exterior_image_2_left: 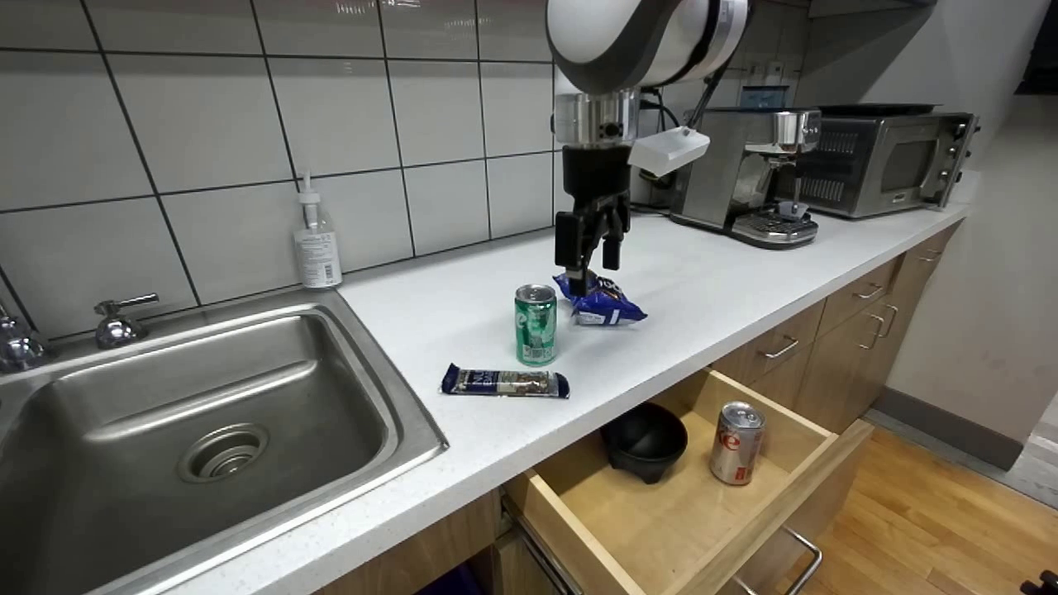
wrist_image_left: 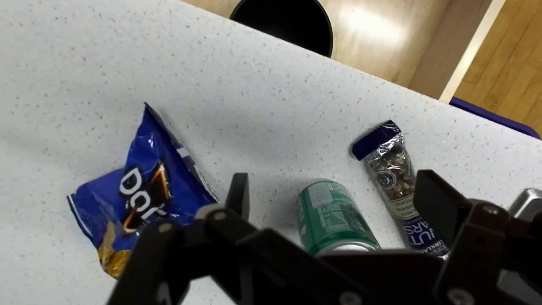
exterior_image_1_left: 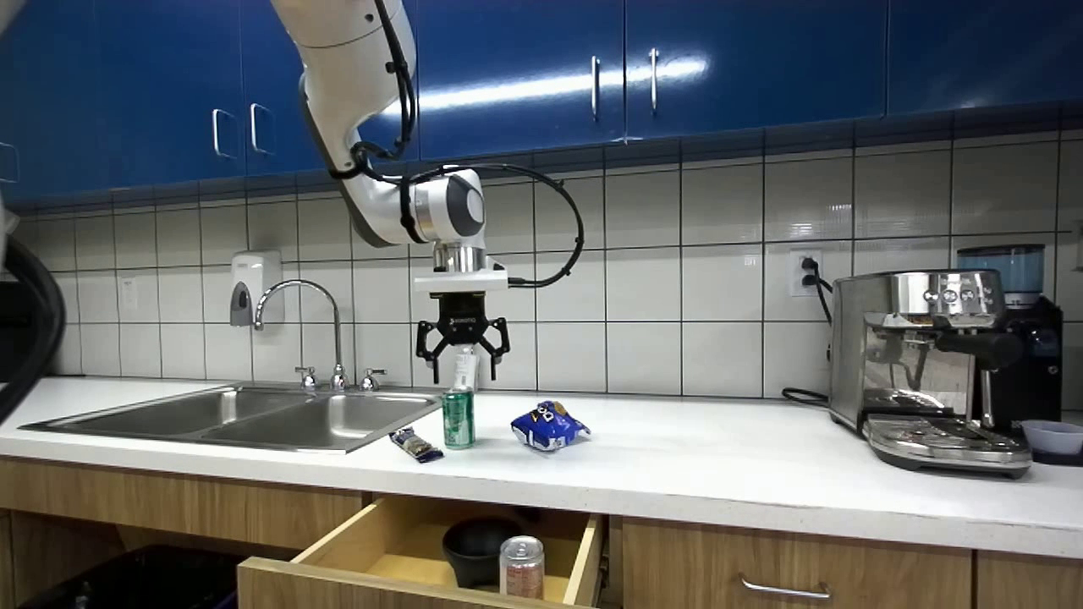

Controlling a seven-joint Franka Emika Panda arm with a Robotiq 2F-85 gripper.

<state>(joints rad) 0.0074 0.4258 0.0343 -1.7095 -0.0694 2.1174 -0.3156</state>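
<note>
My gripper [exterior_image_1_left: 464,375] hangs in the air above the counter, open, its fingers pointing down and nothing between them. A green can [exterior_image_2_left: 536,326] stands upright on the counter close to it. In the wrist view the green can [wrist_image_left: 332,216] shows in the gap between the fingers, lower down, its top end partly hidden by the gripper body. To one side lies a blue chip bag [wrist_image_left: 148,186], partly covered by a finger. On the can's other side is a nut bar [wrist_image_left: 394,169] in a clear and dark blue wrapper; the nut bar [exterior_image_2_left: 504,382] lies flat.
Below the counter edge a wooden drawer [exterior_image_2_left: 612,529] is pulled out, with a black bowl [exterior_image_2_left: 645,438] and a silver can [exterior_image_2_left: 737,442] in it. A steel sink [exterior_image_1_left: 296,423] with a faucet, a soap bottle [exterior_image_2_left: 316,248] and a coffee machine [exterior_image_1_left: 922,364] stand around.
</note>
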